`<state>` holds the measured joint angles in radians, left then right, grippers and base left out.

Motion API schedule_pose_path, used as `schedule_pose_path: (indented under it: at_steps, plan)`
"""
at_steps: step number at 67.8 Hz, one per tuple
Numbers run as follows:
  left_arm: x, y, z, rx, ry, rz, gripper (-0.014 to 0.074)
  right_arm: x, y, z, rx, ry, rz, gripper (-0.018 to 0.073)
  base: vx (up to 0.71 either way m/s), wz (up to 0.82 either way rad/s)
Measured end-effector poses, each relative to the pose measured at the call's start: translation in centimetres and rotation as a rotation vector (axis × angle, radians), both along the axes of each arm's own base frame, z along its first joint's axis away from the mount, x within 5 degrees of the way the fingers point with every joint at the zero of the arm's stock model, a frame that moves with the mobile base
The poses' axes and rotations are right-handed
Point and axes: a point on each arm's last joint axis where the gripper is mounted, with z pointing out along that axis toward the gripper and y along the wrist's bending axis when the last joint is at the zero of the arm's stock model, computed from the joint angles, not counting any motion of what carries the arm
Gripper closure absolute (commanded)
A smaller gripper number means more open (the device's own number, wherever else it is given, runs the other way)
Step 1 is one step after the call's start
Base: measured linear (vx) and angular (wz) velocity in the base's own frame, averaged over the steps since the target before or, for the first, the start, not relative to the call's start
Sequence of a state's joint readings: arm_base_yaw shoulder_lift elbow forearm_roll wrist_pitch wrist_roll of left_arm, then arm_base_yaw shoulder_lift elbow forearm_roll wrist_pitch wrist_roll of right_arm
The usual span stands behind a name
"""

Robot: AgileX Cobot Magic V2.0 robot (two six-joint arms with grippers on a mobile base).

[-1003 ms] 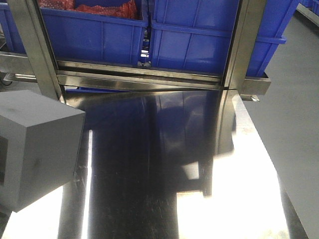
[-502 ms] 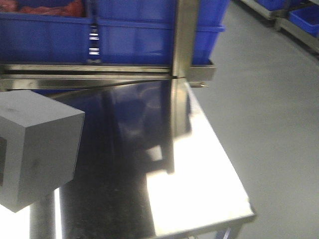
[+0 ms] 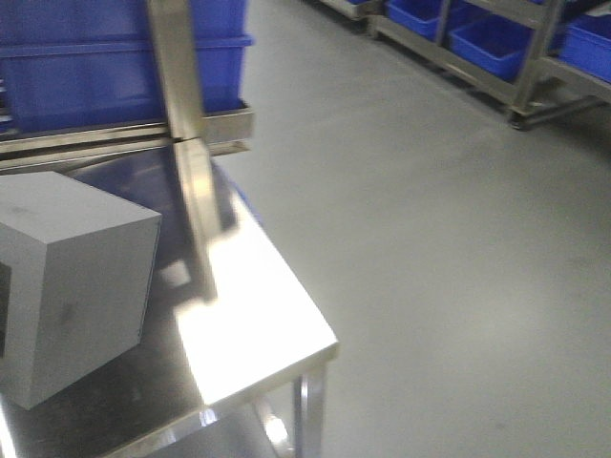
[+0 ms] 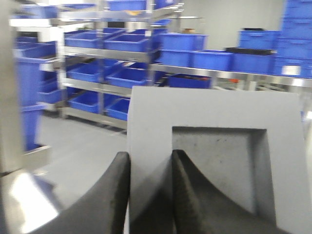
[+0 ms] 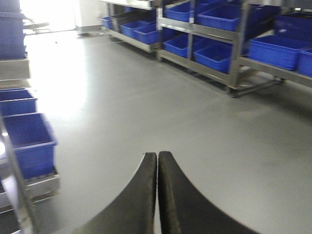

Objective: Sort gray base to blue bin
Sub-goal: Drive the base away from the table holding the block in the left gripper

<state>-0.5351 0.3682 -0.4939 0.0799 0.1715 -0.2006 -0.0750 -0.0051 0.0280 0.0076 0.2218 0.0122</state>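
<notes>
Gray base [image 3: 72, 286], matte gray cube-like block w/ square recess, at left edge of front view, above table, gripped by L arm. Smooth gray floor [image 3: 430, 239] off to right. Steel shelving racks [image 4: 97, 52] across room, loaded w/ bright-blue plastic crates [image 4: 126, 43]. Shiny steel table [image 3: 248, 315]. Deep blue bin [image 3: 86, 81] on frame behind table. L black pincer [image 4: 150, 156] clamped on base's recess wall. R black pincer [image 5: 157, 156] closed, tips touching, nothing held.

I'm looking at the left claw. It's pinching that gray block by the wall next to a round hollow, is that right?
Nearly. The left gripper does pinch the gray base by the wall beside its hollow, but that hollow is square, not round. The left wrist view shows its straight edges and corners.
</notes>
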Motion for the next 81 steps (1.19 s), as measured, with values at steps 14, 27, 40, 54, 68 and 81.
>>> schedule_pose_path:
  at_steps: [14, 27, 40, 54, 68, 81]
  plan:
    - [0.00, 0.00, 0.00, 0.000, 0.000, 0.000, 0.0590, 0.00, 0.00, 0.00, 0.000, 0.000, 0.000, 0.0564, -0.04, -0.64]
    - [0.00, 0.00, 0.00, 0.000, 0.000, 0.000, 0.0590, 0.00, 0.00, 0.00, 0.000, 0.000, 0.000, 0.0564, 0.01, -0.62]
    - [0.00, 0.00, 0.00, 0.000, 0.000, 0.000, 0.0590, 0.00, 0.00, 0.00, 0.000, 0.000, 0.000, 0.0564, 0.05, -0.59]
    - [0.00, 0.00, 0.00, 0.000, 0.000, 0.000, 0.0590, 0.00, 0.00, 0.00, 0.000, 0.000, 0.000, 0.0564, 0.07, -0.54]
    - [0.00, 0.00, 0.00, 0.000, 0.000, 0.000, 0.0590, 0.00, 0.00, 0.00, 0.000, 0.000, 0.000, 0.0564, 0.11, -0.58]
    - [0.00, 0.00, 0.00, 0.000, 0.000, 0.000, 0.0590, 0.00, 0.00, 0.00, 0.000, 0.000, 0.000, 0.0564, 0.14, -0.68]
